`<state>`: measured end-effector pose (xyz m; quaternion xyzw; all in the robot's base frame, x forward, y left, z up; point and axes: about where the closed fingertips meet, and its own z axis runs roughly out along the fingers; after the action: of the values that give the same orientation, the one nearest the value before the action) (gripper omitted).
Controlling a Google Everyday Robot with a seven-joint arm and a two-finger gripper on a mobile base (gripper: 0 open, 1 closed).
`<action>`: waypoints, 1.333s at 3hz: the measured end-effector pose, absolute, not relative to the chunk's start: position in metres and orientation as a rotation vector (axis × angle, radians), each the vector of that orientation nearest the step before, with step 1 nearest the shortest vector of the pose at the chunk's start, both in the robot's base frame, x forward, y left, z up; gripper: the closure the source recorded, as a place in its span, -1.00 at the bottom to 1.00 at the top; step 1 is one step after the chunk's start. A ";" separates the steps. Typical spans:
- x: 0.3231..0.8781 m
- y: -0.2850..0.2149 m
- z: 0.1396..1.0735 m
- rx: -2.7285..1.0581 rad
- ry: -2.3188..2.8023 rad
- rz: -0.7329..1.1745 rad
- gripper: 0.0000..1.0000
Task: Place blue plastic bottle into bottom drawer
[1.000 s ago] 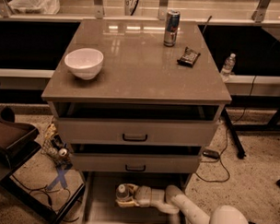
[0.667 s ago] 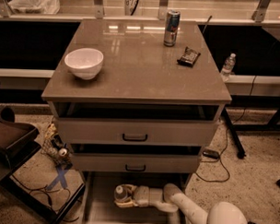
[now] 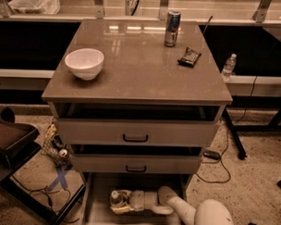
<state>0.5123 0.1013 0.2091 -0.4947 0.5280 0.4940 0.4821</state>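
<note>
The bottom drawer [image 3: 97, 215] is pulled out below the two drawers with black handles, its pale floor showing. My gripper [image 3: 121, 200] reaches into it from the right on the white arm [image 3: 192, 213]. The blue plastic bottle [image 3: 117, 198], clear with a white cap, sits upright in the gripper at the drawer's left-middle, low over the drawer floor. I cannot tell whether its base touches the floor.
On the cabinet top stand a white bowl [image 3: 84, 63], a blue-silver can [image 3: 171, 28] and a dark snack packet [image 3: 189, 56]. A small bottle [image 3: 228, 65] stands on the right shelf. A dark chair [image 3: 10, 137], cables and clutter [image 3: 56, 151] lie on the left floor.
The gripper and bottle have shifted very slightly inside the bottom drawer; otherwise nothing has visibly changed.
</note>
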 end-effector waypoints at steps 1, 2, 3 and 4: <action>0.508 0.102 0.190 -1.153 1.313 1.257 1.00; 0.508 0.102 0.197 -1.153 1.313 1.257 0.68; 0.508 0.102 0.197 -1.153 1.313 1.257 0.05; 0.508 0.102 0.198 -1.153 1.313 1.257 -0.40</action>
<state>0.5079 0.1021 0.1976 -0.4714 0.5367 0.5142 0.4747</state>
